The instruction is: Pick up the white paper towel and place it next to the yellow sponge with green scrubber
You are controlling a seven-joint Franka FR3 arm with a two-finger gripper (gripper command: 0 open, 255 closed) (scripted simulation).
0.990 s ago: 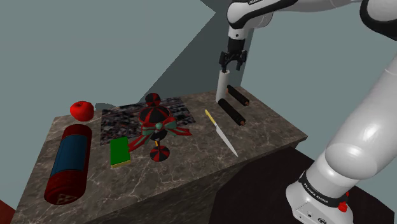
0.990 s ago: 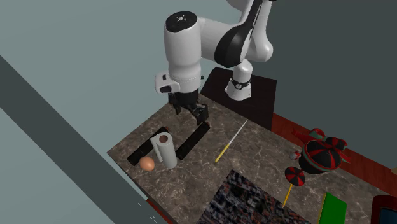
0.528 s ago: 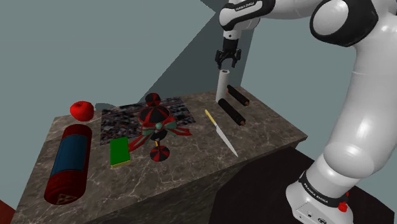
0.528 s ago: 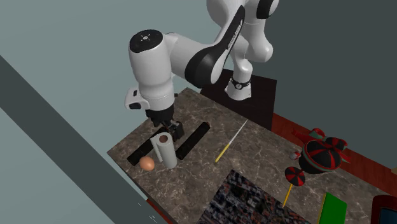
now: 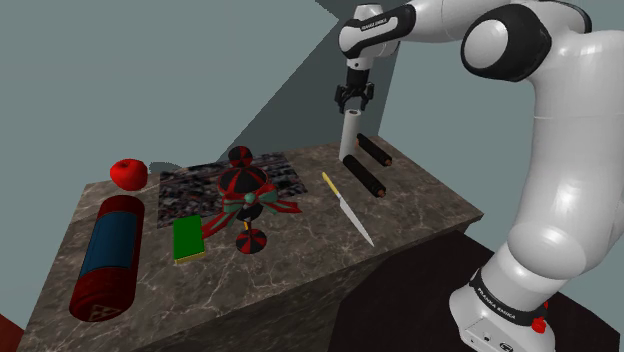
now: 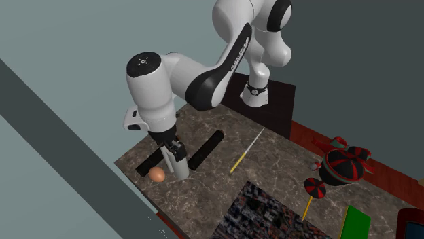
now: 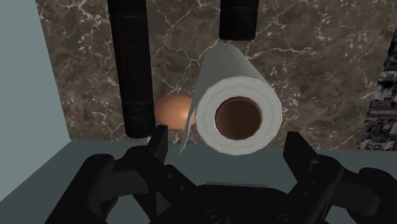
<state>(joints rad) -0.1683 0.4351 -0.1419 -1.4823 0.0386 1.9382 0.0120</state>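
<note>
- A home kitchen, by the look of it.
- A dark marble counter [image 5: 300,270] has plain grey-blue walls [image 5: 120,70] behind it.
- Kitchen things sit on it: a knife [image 5: 347,208], an apple [image 5: 128,172], an egg [image 6: 157,174], a sponge [image 5: 187,239], a paper towel roll [image 7: 232,105].

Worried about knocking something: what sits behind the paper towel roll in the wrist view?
A brown egg, partly covered by the paper towel roll, beside a black cylinder. Whether egg and roll touch is hidden.

We are seeing a white paper towel [image 7: 222,70], brown inside, an orange-brown egg [image 7: 173,111], black bars [image 7: 130,63], and a dark brown counter [image 7: 305,63] veined in white.
</note>
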